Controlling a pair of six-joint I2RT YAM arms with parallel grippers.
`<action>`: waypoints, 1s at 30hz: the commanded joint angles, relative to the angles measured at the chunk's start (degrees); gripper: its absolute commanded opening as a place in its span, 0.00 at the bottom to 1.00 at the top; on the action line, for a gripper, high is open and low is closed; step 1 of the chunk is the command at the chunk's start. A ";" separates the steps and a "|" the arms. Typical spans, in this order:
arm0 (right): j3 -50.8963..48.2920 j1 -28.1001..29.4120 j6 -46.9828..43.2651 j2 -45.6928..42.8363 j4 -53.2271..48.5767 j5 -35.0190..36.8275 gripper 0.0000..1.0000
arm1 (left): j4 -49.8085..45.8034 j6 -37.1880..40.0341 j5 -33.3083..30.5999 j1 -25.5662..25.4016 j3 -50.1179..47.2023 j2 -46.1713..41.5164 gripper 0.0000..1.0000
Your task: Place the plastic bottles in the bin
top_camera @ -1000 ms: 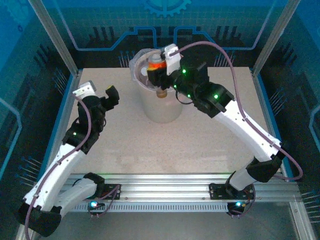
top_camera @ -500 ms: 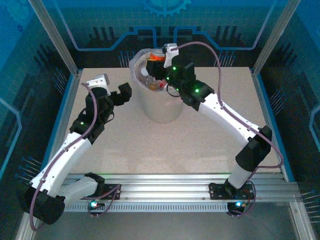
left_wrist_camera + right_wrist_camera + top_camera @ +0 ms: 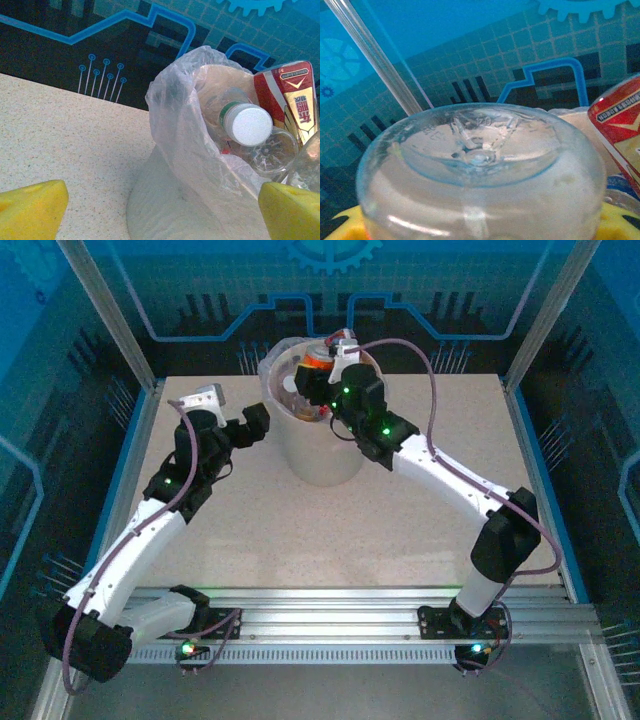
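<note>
The bin (image 3: 318, 452) stands at the back middle of the table, its clear liner (image 3: 175, 125) puffed over the rim. Inside lie plastic bottles: a white-capped one (image 3: 247, 125) and a red-labelled one (image 3: 290, 97), which is also red at the bin's far side (image 3: 312, 360). My right gripper (image 3: 318, 392) hangs over the bin's mouth, shut on a clear plastic bottle (image 3: 480, 170) whose base faces the wrist camera. The red-labelled bottle (image 3: 620, 125) shows just beyond it. My left gripper (image 3: 256, 425) is open beside the bin's left wall, its yellow fingertips (image 3: 31, 209) wide apart with nothing between them.
The speckled tabletop (image 3: 400, 530) stretches in front of and around the bin. Blue-lit panels (image 3: 420, 300) and metal frame posts (image 3: 110, 320) enclose the back and sides. A rail (image 3: 330, 615) holding the arm bases runs along the near edge.
My right arm has stretched further over the bin with the bottle in its grip. My left arm has swung right, close to the bin's left side, still open.
</note>
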 commanded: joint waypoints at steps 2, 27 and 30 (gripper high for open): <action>-2.34 -0.31 -2.27 0.32 6.62 1.69 0.46 | 2.63 0.42 1.58 0.33 2.06 0.59 0.99; -8.37 -1.91 -9.18 -9.40 2.62 15.16 1.00 | 2.46 1.24 2.54 0.29 3.75 2.08 0.99; -8.94 -2.53 -9.01 -10.46 1.68 16.43 1.00 | 2.31 1.46 2.39 0.29 3.71 1.99 0.99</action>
